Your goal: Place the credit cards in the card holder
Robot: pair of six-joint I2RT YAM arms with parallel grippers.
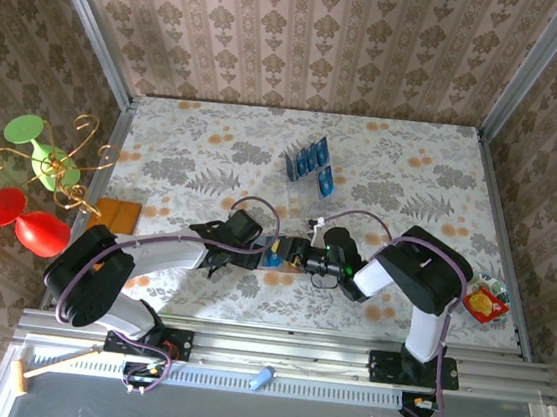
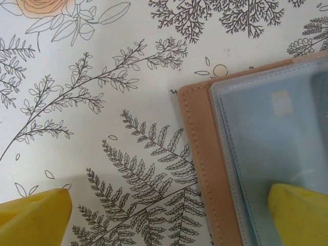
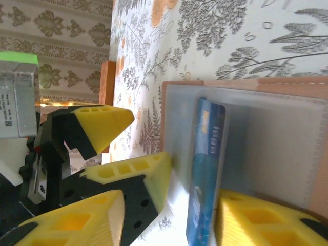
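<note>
The blue card (image 3: 207, 154) is best slid flat and square into the clear pocket (image 3: 266, 133) of the card holder (image 3: 287, 84). The holder lies open on the table (image 1: 414, 164) between the two grippers and should be pinned so that it cannot slide. The right gripper (image 3: 166, 228) is seen partly parted, with the card standing loose between its fingers, close against one. The left gripper (image 2: 166, 220) is spread wide and grasps nothing, with one finger (image 2: 300, 215) set over the clear pocket.

**A lab test cell dressed as a home**

Damask wallpaper (image 1: 308, 41) lines three walls and a floral cloth (image 1: 215, 151) covers the table. Yet bare aluminium posts (image 1: 89, 18) frame the far corners, and a metal rail (image 1: 282, 352) runs along the near edge. A gold wire ornament (image 1: 54, 163) stands at the left.
</note>
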